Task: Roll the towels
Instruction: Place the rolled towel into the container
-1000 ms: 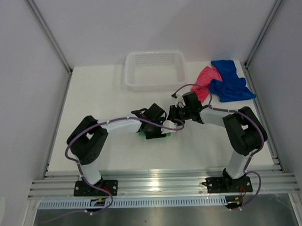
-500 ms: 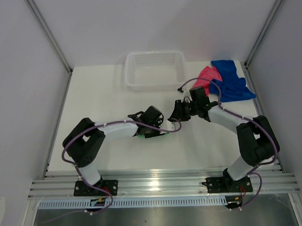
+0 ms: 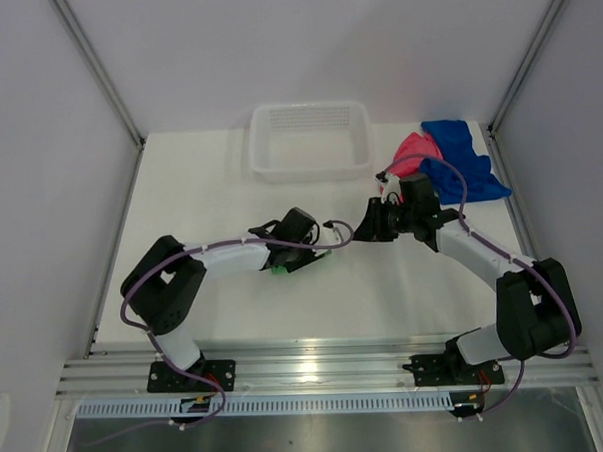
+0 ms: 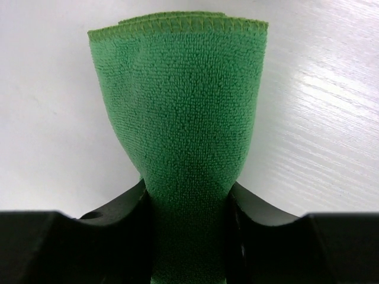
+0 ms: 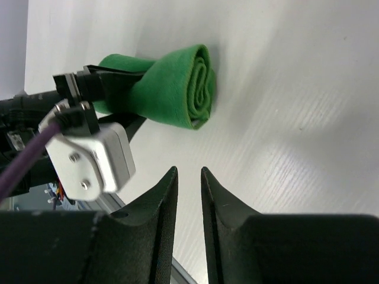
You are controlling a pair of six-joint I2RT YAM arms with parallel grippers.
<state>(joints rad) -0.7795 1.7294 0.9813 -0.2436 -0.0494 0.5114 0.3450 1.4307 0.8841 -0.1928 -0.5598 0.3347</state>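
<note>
The green towel (image 4: pixel 180 106) is rolled up; its spiral end shows in the right wrist view (image 5: pixel 198 83). My left gripper (image 4: pixel 188 195) is shut on the roll at mid-table, and only a sliver of green (image 3: pixel 279 268) shows under it from above. My right gripper (image 5: pixel 188 171) is empty, its jaws a narrow gap apart, and sits to the right of the roll (image 3: pixel 367 226), apart from it. The pink-red towel (image 3: pixel 410 149) and the blue towel (image 3: pixel 461 164) lie crumpled together at the back right corner.
A white slotted basket (image 3: pixel 309 173) stands at the back middle of the table. The left wrist's white camera box (image 5: pixel 89 157) and purple cable lie close in front of my right fingers. Grey walls enclose the table on both sides.
My right gripper has drawn back to the right, away from the green roll. My left gripper has shifted slightly left and back, still holding the roll.
</note>
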